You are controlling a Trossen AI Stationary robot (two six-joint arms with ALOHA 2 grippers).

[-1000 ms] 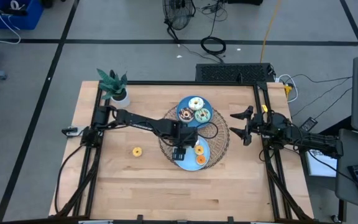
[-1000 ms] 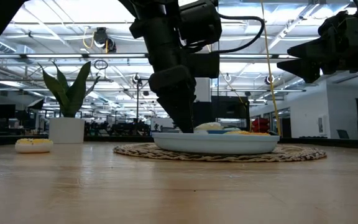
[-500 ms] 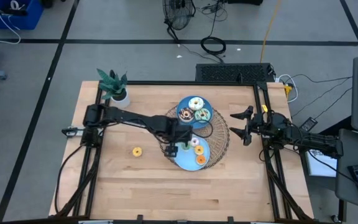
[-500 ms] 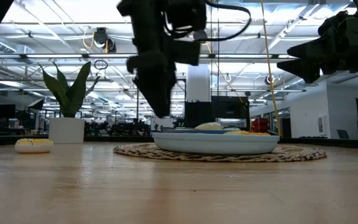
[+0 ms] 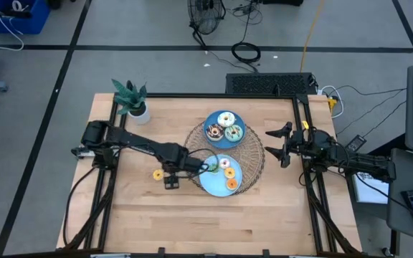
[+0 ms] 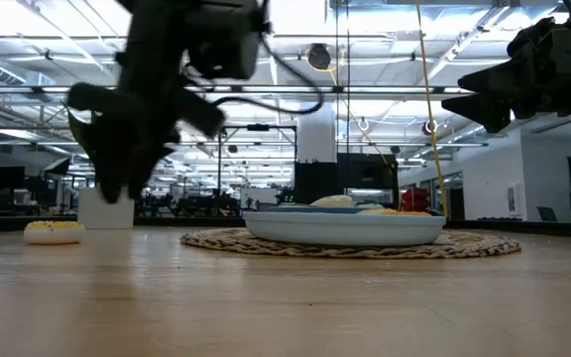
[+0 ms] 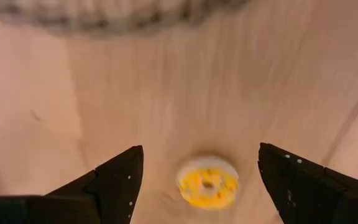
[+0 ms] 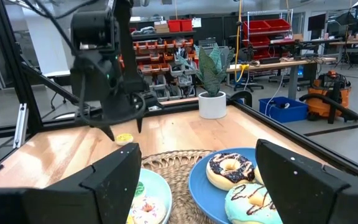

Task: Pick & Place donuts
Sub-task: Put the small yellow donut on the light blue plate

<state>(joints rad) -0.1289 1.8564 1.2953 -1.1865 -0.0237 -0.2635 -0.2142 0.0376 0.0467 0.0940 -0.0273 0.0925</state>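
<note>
One yellow-orange donut [image 5: 158, 174] lies flat on the bare wood, left of the woven mat [image 5: 253, 159]. My left gripper [image 5: 171, 180] hovers open just beside and above it. In the left wrist view the donut [image 7: 207, 182] shows between the spread fingers, and the gripper [image 7: 201, 149] touches nothing. The near blue plate [image 5: 210, 185] carries several donuts, pink-white [image 5: 226, 163] and orange [image 5: 231, 184] among them. Three more sit on the far blue plate [image 5: 212, 122]. My right gripper [image 5: 278, 143] waits open at the mat's right edge, raised off the table.
A potted plant [image 5: 131, 97] stands at the table's far left corner. Both plates rest on the mat in the table's middle. Bare wood lies along the near edge [image 5: 206, 229] and to the left. The right wrist view looks over the plates to the left arm [image 8: 110, 81].
My left gripper has risen from the near plate and swung toward the table's left, ending over the yellow-orange donut on the wood. A pink-white donut now shows on the near plate where the gripper stood. The right arm has kept still.
</note>
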